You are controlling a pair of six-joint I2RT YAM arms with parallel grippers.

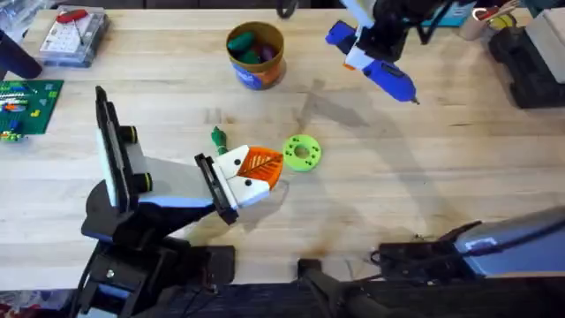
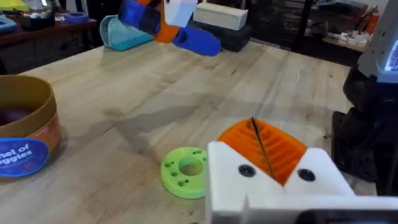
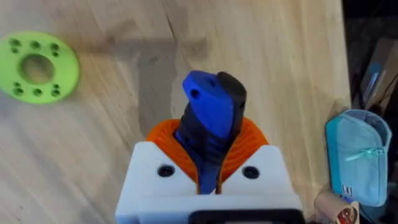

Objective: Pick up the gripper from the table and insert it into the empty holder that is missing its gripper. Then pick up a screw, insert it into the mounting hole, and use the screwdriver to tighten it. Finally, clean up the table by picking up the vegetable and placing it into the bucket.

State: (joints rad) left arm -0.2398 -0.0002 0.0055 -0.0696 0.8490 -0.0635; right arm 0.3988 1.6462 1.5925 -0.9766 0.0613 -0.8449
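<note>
Overhead shows the right gripper (image 1: 378,55) clenched on the screwdriver (image 1: 375,64) above the table's (image 1: 459,168) far right, so tightening seems in hand; the left gripper (image 1: 258,168), pads pressed together, sits beside the vegetable (image 1: 218,137).

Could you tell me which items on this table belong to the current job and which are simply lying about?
Part of the job:
- screwdriver, gripped by the right gripper
- bucket
- vegetable, small and dark green, beside the left gripper

Lying about:
- lime-green disc
- clear parts box with a red-handled tool on it
- green board
- teal pouch
</note>
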